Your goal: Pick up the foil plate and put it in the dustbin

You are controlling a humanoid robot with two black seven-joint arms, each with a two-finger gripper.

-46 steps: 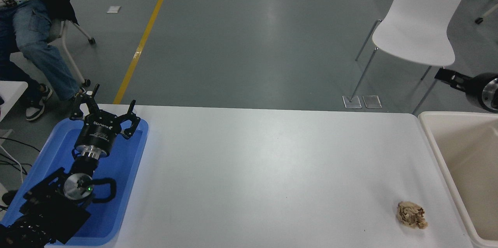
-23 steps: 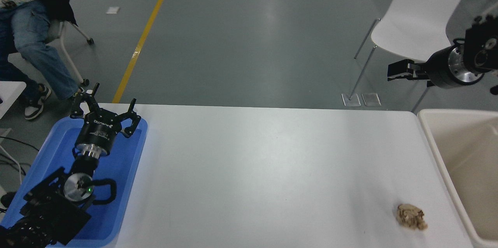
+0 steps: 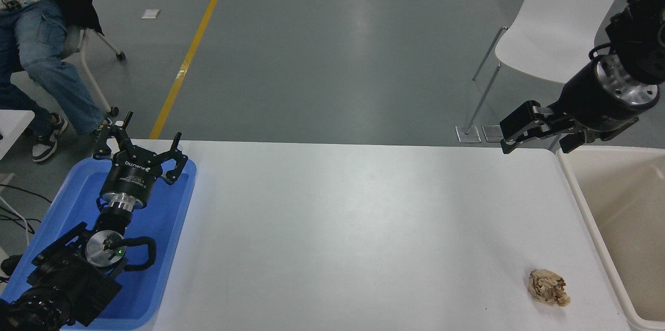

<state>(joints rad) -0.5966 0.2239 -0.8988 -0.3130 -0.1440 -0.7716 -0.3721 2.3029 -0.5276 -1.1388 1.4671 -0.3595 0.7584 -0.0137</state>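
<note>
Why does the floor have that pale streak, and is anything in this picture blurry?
Head view: the streak is ceiling light glaring off the glossy grey floor; the white table shows a soft sheen; everything looks sharp, including the tan paper wad and right tool.

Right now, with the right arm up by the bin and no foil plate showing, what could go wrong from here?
1. No foil plate is visible; the right gripper may grab the tan paper wad instead.
2. That gripper hangs close to the dustbin rim and the table's far corner, so a descent could clip them.
</note>
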